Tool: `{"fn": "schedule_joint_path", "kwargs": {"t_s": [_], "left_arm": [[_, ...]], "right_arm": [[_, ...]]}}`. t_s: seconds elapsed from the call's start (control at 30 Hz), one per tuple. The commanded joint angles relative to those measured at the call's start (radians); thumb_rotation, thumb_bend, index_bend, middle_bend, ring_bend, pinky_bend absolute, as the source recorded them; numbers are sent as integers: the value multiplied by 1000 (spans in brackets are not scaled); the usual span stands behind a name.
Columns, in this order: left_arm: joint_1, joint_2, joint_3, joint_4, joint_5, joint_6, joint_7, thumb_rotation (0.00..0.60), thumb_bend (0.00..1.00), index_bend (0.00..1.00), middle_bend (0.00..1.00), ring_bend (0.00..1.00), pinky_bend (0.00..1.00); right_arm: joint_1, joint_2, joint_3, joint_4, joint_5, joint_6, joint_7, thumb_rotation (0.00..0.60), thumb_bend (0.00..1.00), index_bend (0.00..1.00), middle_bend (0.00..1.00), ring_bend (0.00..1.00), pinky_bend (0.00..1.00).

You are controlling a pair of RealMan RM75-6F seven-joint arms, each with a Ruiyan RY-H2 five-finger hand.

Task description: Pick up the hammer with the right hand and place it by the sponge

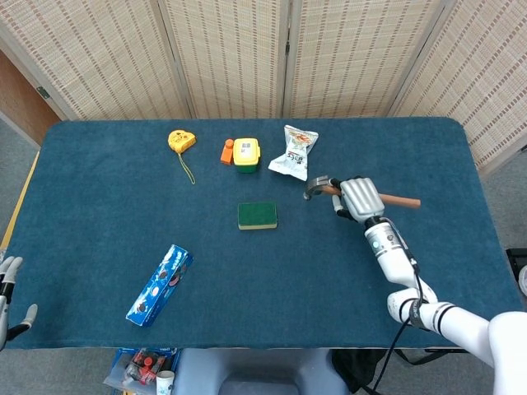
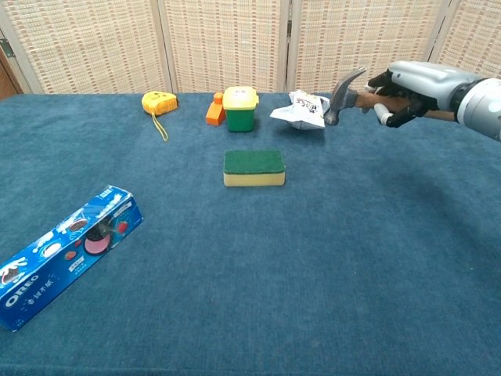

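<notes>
Your right hand (image 2: 413, 84) grips the hammer (image 2: 344, 92) by its wooden handle — fingers wrapped around it, head pointing left, clear of the table (image 2: 329, 258). The sponge (image 2: 254, 168) lies well to its left. Your left hand (image 1: 10, 296) sits at the table's near-left edge — fingers apart, holding nothing.

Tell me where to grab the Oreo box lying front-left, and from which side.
Grip the Oreo box across its long side faces near the middle, fingers coming down from above. It lies flat, long and narrow, angled diagonally on the table, so turn the hand to match that slant.
</notes>
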Motion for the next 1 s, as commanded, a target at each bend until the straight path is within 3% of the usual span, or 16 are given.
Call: {"fn": "schedule_joint_path", "kwargs": {"t_s": [0.03, 0.53, 1.0], "left_arm": [[0, 0, 0, -1, 0, 0, 1, 600, 324, 0, 0, 51, 0], [5, 5, 2, -5, 0, 3, 2, 600, 324, 0, 0, 51, 0], [19, 8, 6, -2, 2, 18, -11, 600, 324, 0, 0, 51, 0]], "right_arm": [[-4, 10, 6, -11, 5, 3, -6, 600, 584, 620, 748, 553, 479], [5, 31, 16, -86, -1, -14, 9, 600, 578, 624, 760, 580, 537], [90, 39, 38, -144, 124, -187, -45, 600, 578, 630, 764, 586, 538]]}}
